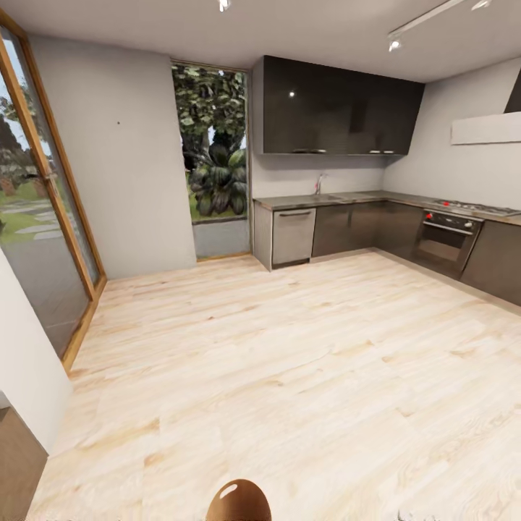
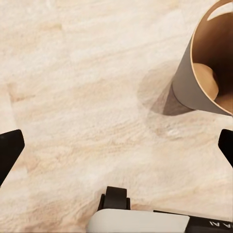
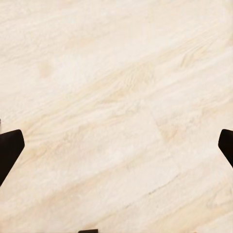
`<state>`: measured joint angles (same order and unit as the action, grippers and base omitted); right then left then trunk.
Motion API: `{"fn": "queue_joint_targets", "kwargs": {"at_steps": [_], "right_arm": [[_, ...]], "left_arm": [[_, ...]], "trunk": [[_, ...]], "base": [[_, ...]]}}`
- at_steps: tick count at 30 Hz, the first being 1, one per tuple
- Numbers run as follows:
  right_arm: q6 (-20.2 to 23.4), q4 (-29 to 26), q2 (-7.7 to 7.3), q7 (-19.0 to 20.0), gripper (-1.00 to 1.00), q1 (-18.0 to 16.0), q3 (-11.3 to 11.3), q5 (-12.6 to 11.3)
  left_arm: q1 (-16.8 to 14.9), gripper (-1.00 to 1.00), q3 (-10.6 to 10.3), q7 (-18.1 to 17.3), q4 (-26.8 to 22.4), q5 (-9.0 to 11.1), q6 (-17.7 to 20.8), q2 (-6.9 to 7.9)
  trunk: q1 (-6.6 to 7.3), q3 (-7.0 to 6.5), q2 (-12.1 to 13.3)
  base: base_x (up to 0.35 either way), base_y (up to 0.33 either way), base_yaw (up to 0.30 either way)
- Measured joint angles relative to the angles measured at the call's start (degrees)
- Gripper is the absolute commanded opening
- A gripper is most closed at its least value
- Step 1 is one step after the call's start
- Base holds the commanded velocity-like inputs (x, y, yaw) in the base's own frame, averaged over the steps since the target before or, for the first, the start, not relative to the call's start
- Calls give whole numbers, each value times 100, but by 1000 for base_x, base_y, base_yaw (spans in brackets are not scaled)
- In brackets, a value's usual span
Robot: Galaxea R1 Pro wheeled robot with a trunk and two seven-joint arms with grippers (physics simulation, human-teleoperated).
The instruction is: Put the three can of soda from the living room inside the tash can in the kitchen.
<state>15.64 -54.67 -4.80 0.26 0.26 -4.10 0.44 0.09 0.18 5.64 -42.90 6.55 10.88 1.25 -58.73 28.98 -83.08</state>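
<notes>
— What's ahead of me?
— I see pale wood floor, grey walls, tall glazed door, garden window, black upper cupboards, built-in oven, ceiling spotlights.

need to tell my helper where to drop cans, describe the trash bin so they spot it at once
On the pale wood floor of the kitchen, right at the robot's base, the trash can stands alone near the left claw. It is a round tapered bin, grey outside, glossy copper-brown inside, unlike the distant dark cabinets.
</notes>
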Motion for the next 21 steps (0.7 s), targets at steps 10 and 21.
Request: {"fn": "queue_joint_targets", "kwargs": {"at_steps": [10,21], "right_arm": [[92,-74,-1,1,100,0,-10,-44],[94,-77,5,1,100,0,5,-31]], "left_arm": [[-1,100,8,-10,24,1,28,-11],[0,100,8,-15,27,9,25,-11]], "trunk": [[-21,110,-39],[-263,410,-480]], "base": [[0,0,0],[0,0,0]]}}
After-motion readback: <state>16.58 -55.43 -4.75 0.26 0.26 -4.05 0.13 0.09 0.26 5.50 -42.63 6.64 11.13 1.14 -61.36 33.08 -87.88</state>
